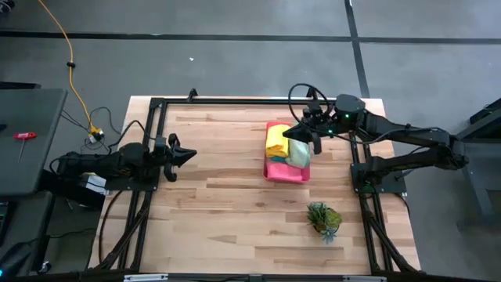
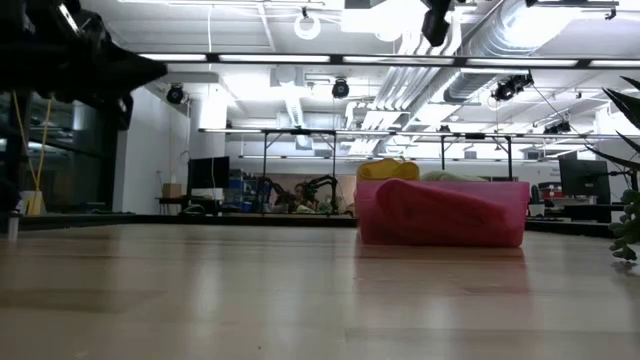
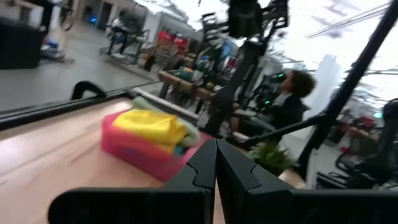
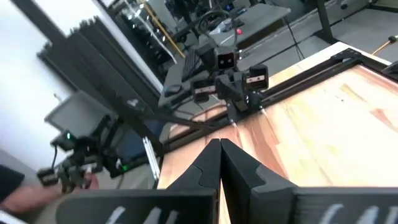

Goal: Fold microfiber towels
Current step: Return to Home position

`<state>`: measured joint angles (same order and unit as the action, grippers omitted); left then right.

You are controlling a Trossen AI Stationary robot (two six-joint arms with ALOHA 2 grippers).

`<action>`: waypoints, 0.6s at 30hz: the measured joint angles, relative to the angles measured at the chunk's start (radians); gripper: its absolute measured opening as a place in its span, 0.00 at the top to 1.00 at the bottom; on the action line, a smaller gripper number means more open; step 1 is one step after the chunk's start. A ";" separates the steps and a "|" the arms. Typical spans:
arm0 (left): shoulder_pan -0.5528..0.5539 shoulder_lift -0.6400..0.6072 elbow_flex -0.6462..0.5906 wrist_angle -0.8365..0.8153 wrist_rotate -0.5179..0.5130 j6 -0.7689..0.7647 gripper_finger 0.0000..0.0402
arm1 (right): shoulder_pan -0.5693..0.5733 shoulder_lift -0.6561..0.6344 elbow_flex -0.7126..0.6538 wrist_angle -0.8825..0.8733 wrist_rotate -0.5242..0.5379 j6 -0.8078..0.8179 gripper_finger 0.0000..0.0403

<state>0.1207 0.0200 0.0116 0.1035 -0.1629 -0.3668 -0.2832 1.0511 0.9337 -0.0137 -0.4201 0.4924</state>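
Towels are stacked in the tray (image 1: 275, 174), which sits right of centre on the table (image 1: 219, 196), toward the back.
- The yellow towel (image 1: 275, 139) is on top at the back end.
- The pale green towel (image 1: 298, 154) is just beside it on the right arm's side.
- Both are heaped above the rim.
- Left wrist view shows a thin teal strip (image 3: 179, 149) under the yellow one.
- In the low view a darker pink mass shows through the tray's front wall. It looks like a pink towel.

Right gripper (image 1: 300, 135) hovers over the tray's back right corner, above the pale green towel. Can't tell from overhead whether it touches. In its wrist view the fingers (image 4: 239, 165) are clenched tip to tip with nothing between them. They point across the table at the left arm.

Left gripper (image 1: 186, 155) is at the table's left side, well apart from the tray and raised off the wood. Its fingers (image 3: 199, 168) are pressed together and empty, aimed at the tray.

Plant (image 1: 323, 218) stands front right, apart from the tray.
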 joint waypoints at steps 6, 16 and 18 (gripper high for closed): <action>-0.030 0.000 0.000 -0.056 -0.075 -0.029 1.00 | 0.011 -0.098 0.000 -0.138 -0.042 -0.124 1.00; -0.031 0.004 0.000 -0.059 -0.036 -0.094 1.00 | 0.063 -0.385 -0.140 -0.146 -0.043 -0.192 1.00; -0.030 0.004 0.000 -0.058 -0.031 -0.094 1.00 | 0.097 -0.464 -0.254 -0.031 0.004 -0.139 1.00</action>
<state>0.0906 0.0242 0.0116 0.0451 -0.1938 -0.4609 -0.1860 0.5867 0.6794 -0.0449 -0.4157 0.3529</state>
